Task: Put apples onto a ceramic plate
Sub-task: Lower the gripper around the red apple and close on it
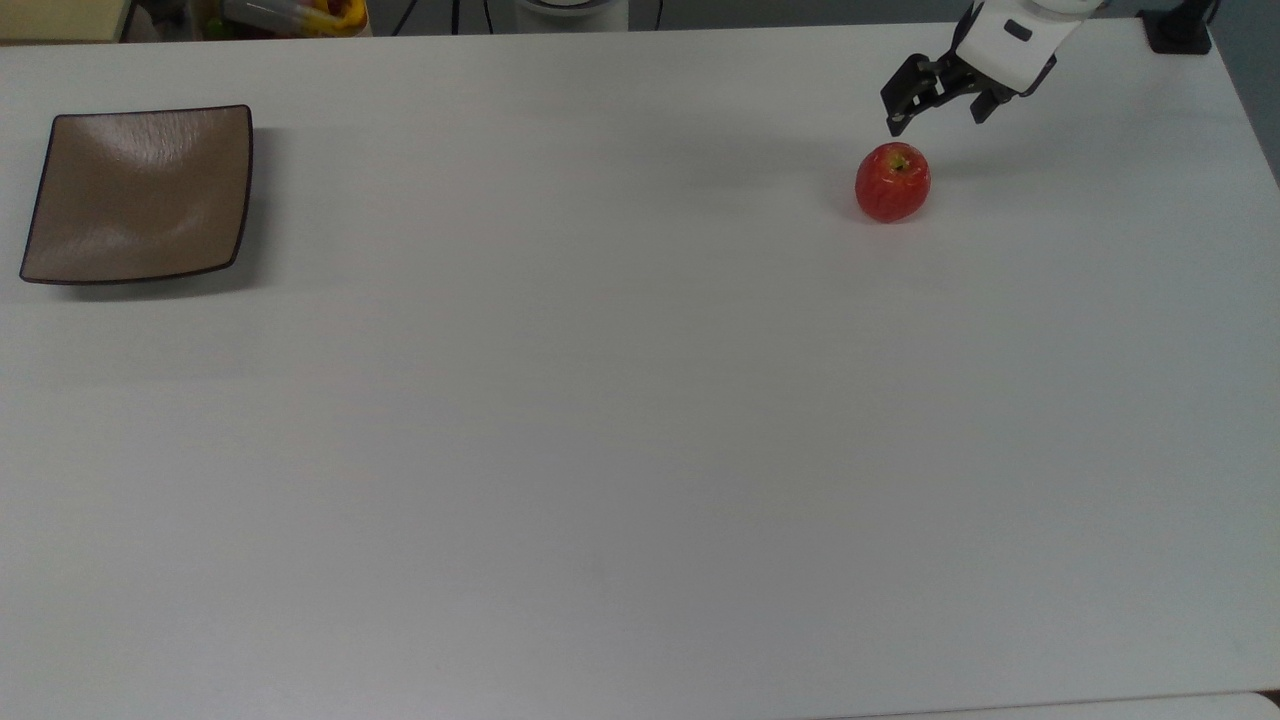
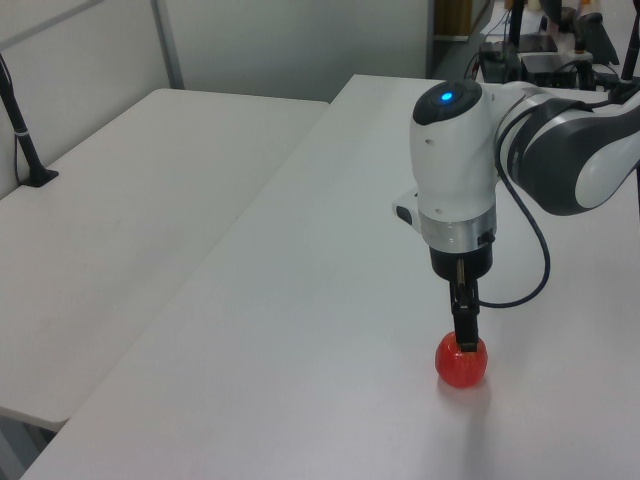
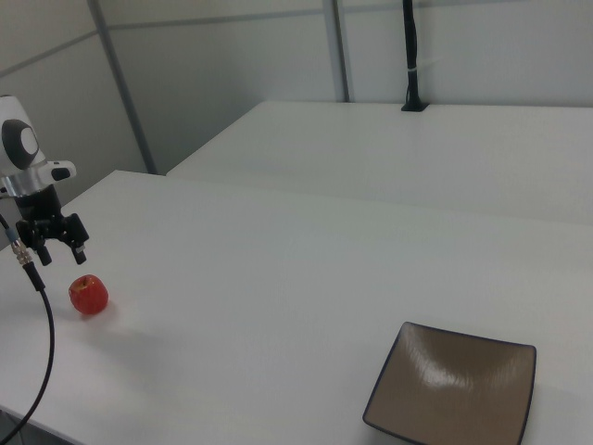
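Note:
A small red apple (image 1: pixel 892 182) (image 2: pixel 461 364) (image 3: pixel 89 294) rests on the white table toward the top view's right. My gripper (image 1: pixel 937 119) (image 2: pixel 466 334) (image 3: pixel 61 257) hangs open just above it, fingers spread wide with nothing between them. In the top view the gripper sits slightly up and to the right of the apple; in the left view its fingers reach down to the apple's top. The square brown ceramic plate (image 1: pixel 140 192) (image 3: pixel 454 389) lies bare at the top view's far left, a long way from the apple.
A black clamp (image 1: pixel 1176 30) sits at the table's corner on the top view's upper right. Coloured clutter (image 1: pixel 300 14) lies beyond the far edge. A second white table (image 2: pixel 120 210) stands beside this one. A black cable (image 3: pixel 42 343) trails from the arm.

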Motion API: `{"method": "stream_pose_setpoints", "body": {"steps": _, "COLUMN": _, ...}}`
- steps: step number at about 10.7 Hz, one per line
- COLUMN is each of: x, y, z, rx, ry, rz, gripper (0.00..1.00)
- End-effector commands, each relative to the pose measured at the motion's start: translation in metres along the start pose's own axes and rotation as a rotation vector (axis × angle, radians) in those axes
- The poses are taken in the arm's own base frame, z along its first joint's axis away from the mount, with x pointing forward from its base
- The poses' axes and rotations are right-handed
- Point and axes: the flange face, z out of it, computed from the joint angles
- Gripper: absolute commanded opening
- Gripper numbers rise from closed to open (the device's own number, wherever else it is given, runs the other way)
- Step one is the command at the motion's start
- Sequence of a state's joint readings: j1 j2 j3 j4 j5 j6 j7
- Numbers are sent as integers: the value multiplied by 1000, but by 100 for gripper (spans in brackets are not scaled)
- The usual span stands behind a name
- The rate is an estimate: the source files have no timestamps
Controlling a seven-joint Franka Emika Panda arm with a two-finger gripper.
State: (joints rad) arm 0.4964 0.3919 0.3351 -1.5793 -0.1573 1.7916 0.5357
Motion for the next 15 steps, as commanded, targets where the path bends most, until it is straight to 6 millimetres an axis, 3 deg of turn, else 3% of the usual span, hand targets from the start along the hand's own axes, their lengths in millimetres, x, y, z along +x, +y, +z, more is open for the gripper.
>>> {"method": "stream_pose_setpoints", "body": {"steps": 1, "x": 5, "y": -5, "z": 25, "rx": -18, "ry": 39, "rz": -1, "gripper": 100}}
{"method": "stream_pose_setpoints", "body": {"steps": 13, "x": 9, "y": -7, "z": 96, "rx": -79, "ry": 7, "rz": -51, "gripper": 100}}
{"method": "stream_pose_setpoints", "body": {"steps": 14, "x": 8, "y": -7, "z": 102, "rx": -81, "ry": -4, "rz": -49, "gripper": 90}}
{"method": "stream_pose_setpoints", "body": {"steps": 15, "x": 8, "y": -8, "z": 101, "rx": -76, "ry": -5, "rz": -47, "gripper": 67}}
